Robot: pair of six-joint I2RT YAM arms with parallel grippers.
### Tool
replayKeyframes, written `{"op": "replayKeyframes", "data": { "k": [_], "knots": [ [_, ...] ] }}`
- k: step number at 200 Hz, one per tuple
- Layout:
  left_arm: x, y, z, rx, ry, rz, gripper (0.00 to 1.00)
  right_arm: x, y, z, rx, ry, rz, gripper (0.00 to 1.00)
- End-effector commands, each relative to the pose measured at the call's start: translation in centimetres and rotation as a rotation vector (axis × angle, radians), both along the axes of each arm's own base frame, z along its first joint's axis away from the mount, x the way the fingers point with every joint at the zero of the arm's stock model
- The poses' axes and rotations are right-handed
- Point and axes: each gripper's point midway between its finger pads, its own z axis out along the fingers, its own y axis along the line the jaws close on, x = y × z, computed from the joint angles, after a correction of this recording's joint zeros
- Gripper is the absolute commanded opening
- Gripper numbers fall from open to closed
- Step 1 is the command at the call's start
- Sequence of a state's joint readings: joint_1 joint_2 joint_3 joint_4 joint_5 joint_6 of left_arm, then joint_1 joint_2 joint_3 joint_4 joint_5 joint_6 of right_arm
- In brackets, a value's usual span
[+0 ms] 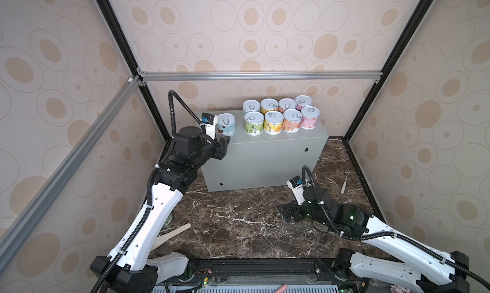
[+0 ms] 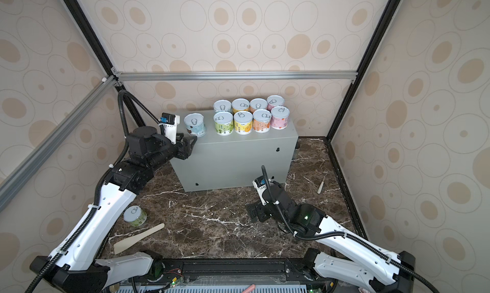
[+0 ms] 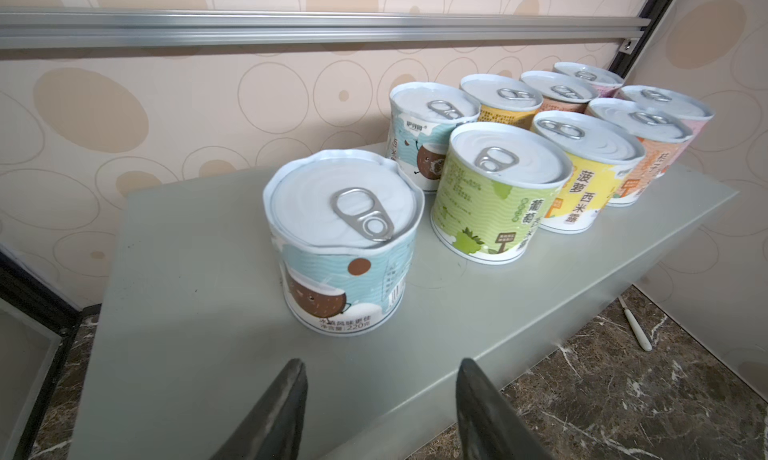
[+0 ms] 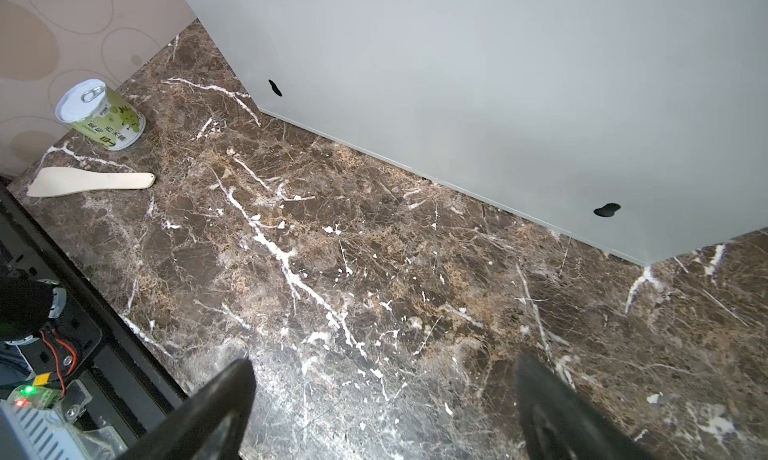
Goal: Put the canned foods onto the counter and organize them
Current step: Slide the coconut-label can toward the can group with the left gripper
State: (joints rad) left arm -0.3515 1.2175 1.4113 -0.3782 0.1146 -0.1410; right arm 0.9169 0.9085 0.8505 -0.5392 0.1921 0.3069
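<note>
Nearest, a wooden spatula and one upright green tin rest on the marble surface beside the left arm. Further in, the right tool is low over the marble, jaws wide, holding nothing. Beyond it, the left tool is at the near left edge of the raised grey surface, jaws narrow and empty. A teal tin stands upright just ahead, clear of the fingers. Farthest, eight tins stand in two rows of four on its right half.
</note>
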Motion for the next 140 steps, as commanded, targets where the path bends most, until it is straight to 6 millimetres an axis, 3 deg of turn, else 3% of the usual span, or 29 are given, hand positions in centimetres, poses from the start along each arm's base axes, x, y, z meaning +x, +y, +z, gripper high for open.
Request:
{"op": "replayKeyframes", "data": {
  "k": [1,69,140],
  "knots": [
    [0.9,0.3,1.5,-0.014,-0.053,-0.003,0.57,-0.3,-0.7,-0.7,-0.027,0.0,0.001,0.99],
    [3.5,0.7,0.6,-0.023,-0.043,-0.023,0.52,0.0,-0.3,-1.2,-0.05,0.003,0.008,1.0],
    [5.3,0.8,0.2,-0.037,-0.045,-0.027,0.47,0.6,1.9,-0.8,-0.037,0.005,0.07,1.0]
  ]
}}
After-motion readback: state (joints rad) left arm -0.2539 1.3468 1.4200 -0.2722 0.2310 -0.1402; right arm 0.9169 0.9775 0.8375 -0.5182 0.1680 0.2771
